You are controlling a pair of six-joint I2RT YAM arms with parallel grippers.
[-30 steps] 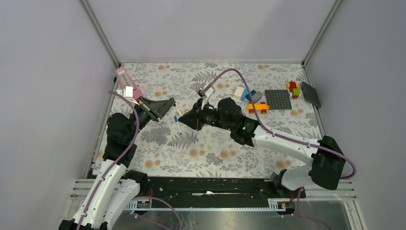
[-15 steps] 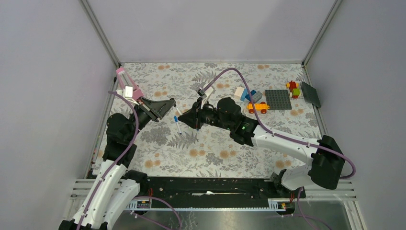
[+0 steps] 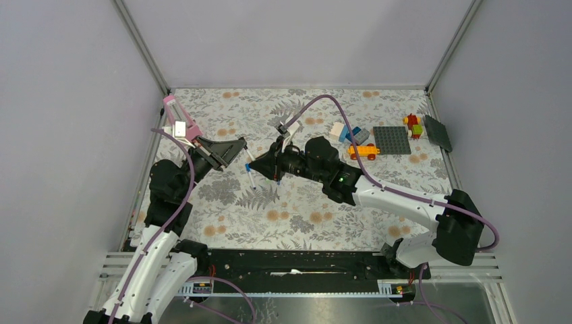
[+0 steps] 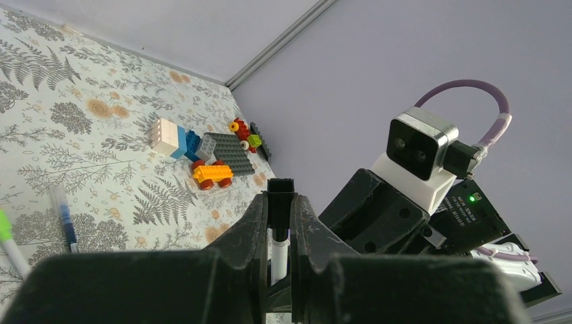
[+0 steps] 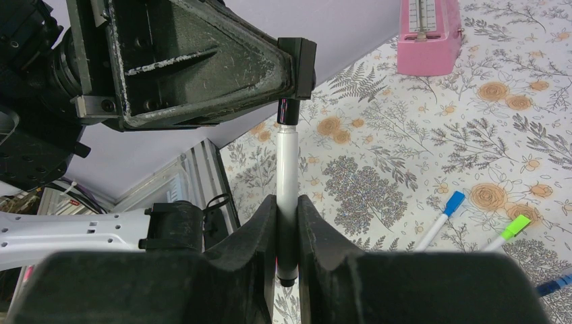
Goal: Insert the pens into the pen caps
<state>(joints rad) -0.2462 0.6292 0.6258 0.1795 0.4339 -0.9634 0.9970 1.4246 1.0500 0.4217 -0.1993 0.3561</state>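
My left gripper [image 3: 237, 147] is shut on the black pen cap [image 4: 281, 192], which also shows in the right wrist view [image 5: 299, 61]. My right gripper [image 3: 260, 162] is shut on a white-barrelled pen [image 5: 288, 182], held in the air in line with the cap. The pen's dark tip end meets the cap's mouth, and the white barrel [image 4: 278, 253] shows just behind it. A pen with a light blue cap [image 3: 251, 175] lies on the mat below the grippers [image 5: 442, 212]. A green-capped pen [image 5: 509, 229] and a dark blue pen [image 5: 556, 283] lie next to it.
A pink box [image 3: 181, 118] lies at the back left by the wall. Coloured toy bricks [image 3: 351, 133], an orange toy car [image 3: 363, 150] and a grey baseplate [image 3: 392, 140] sit at the back right. Walls close in the mat on three sides.
My right gripper has moved a little to the left with the pen, bringing its tip up to the black cap. The left gripper has stayed in place.
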